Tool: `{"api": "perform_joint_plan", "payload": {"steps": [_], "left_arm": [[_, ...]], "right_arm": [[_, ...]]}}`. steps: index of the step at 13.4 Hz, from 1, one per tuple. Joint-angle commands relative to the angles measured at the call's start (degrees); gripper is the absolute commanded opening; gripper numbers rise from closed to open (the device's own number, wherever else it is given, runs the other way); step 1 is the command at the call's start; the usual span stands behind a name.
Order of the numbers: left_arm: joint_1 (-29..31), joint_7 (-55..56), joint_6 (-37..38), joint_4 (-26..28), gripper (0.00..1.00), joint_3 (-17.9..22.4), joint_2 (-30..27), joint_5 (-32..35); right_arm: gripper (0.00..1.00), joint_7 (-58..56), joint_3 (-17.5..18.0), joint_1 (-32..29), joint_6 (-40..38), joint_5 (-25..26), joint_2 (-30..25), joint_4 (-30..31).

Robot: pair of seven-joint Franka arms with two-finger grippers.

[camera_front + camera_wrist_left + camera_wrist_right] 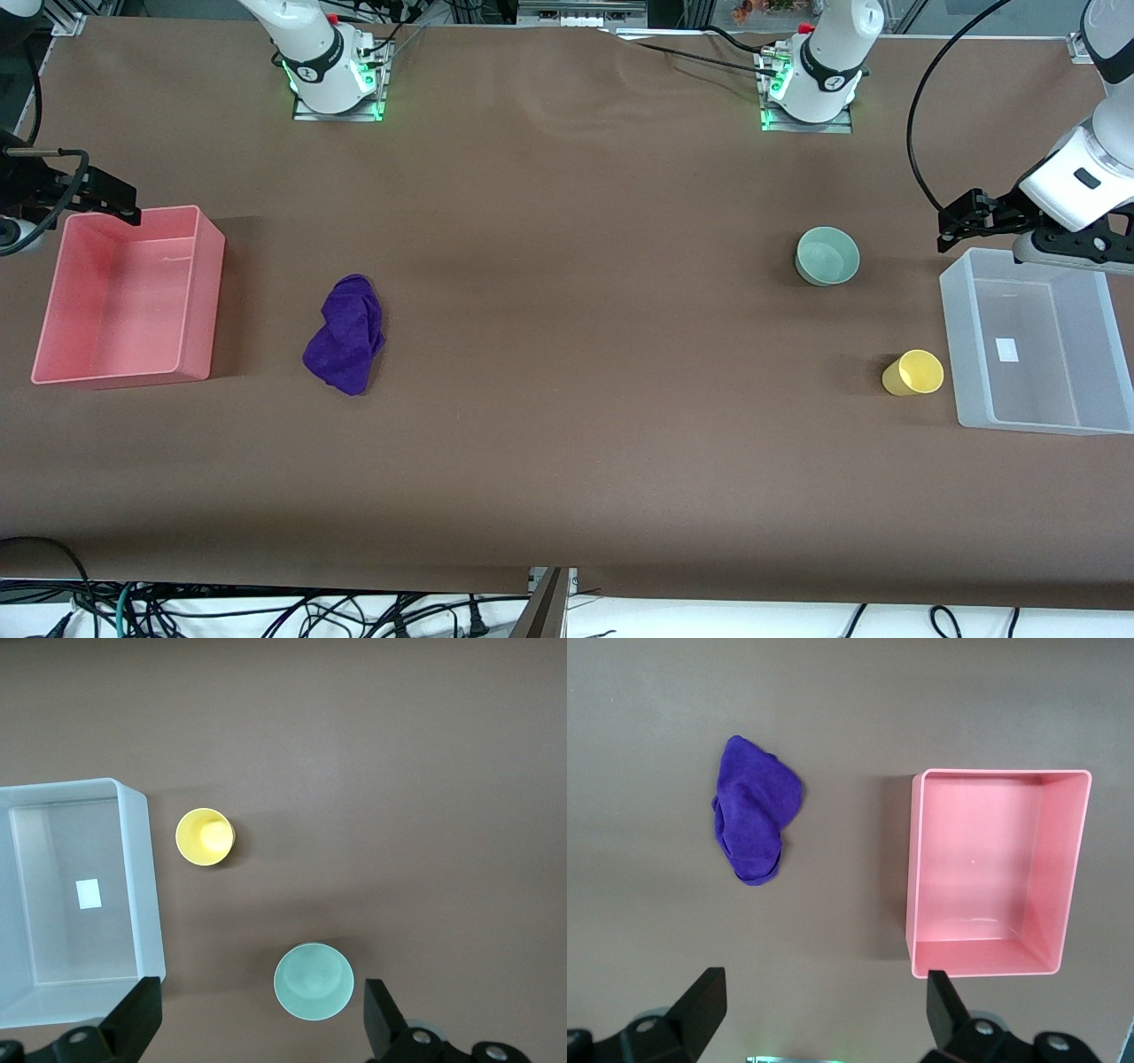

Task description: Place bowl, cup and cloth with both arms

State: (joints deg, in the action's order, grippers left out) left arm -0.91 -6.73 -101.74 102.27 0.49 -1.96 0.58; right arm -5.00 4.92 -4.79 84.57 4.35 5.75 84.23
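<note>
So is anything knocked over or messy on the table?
Nothing spilled or broken. The small yellow plastic cup and pale mint-green bowl stand upright; only the deep purple cloth lies crumpled. Both hands, left and right, hang open.

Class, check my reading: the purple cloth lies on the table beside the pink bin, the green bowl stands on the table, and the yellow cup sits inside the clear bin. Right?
Not quite. The yellow cup stands on the table beside the clear bin, not inside it; the left wrist view shows this. The rest holds.

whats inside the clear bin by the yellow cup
Nothing from the task: the clear bin holds only a small white label on its floor. The left gripper covers one top corner in the front view.
</note>
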Motion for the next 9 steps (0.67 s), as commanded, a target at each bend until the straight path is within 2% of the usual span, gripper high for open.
{"api": "perform_joint_plan", "payload": {"steps": [1,5,9], "left_arm": [[-0.6,0.8,0.1,1.8,1.0,0.5,-2.2,0.9],[-0.5,0.8,0.1,2.9,1.0,0.6,-1.9,0.9],[0.1,0.3,0.4,10.6,1.0,0.5,-2.3,0.9]], "right_arm": [[1.0,1.0,0.0,0.0,-0.4,-1.0,-0.7,0.6],[1.0,0.9,0.0,0.0,-0.1,-0.7,-0.6,0.5],[1.0,0.5,0.2,0.0,0.4,-0.7,-0.6,0.5]]}}
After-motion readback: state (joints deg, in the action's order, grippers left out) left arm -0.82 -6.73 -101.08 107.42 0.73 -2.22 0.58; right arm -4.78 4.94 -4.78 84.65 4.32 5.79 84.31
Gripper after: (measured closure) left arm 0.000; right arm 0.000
